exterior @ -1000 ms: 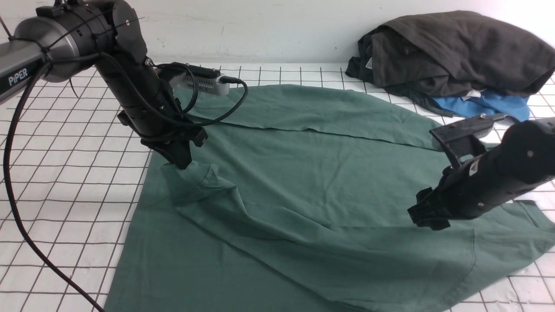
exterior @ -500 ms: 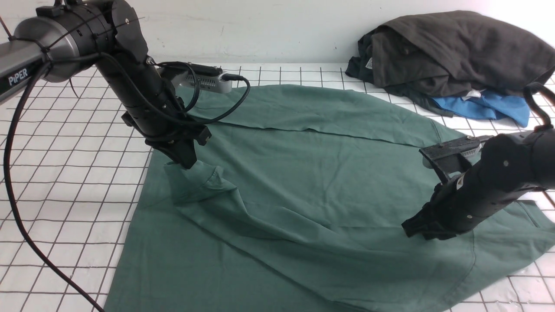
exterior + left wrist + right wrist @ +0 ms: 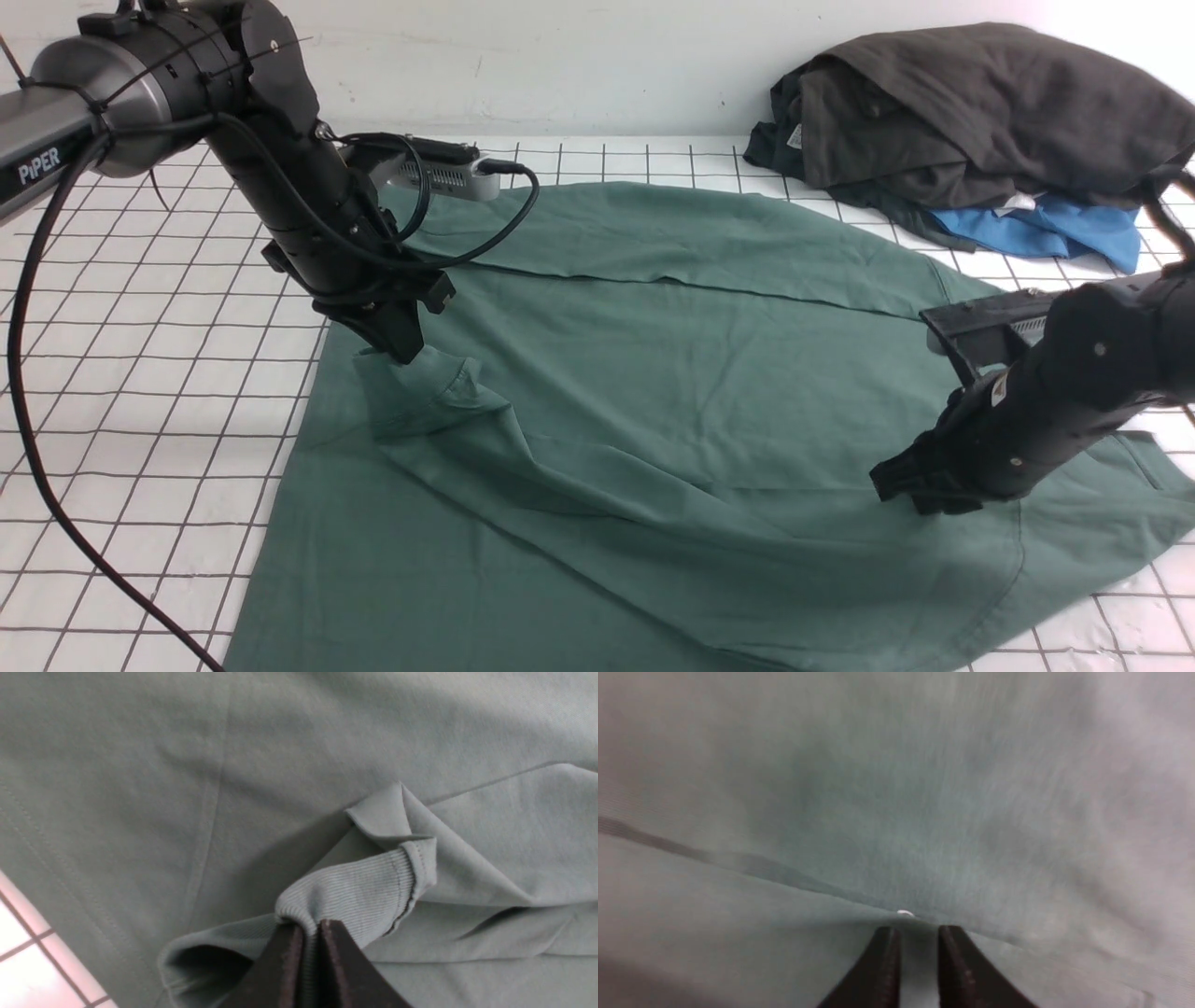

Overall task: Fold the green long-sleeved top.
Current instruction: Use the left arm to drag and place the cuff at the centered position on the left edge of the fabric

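Across the frame from upper left to lower right, the green long-sleeved top lies spread, its cuff pinched by the left gripper, while the right gripper, its fingers now parted, sits lower on the fabric than a second ago

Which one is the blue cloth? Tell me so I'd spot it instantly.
Look at the big dark grey-brown garment heaped at the far right. Peeking from beneath its near edge is the blue cloth, the only bright blue among dark and green fabrics.
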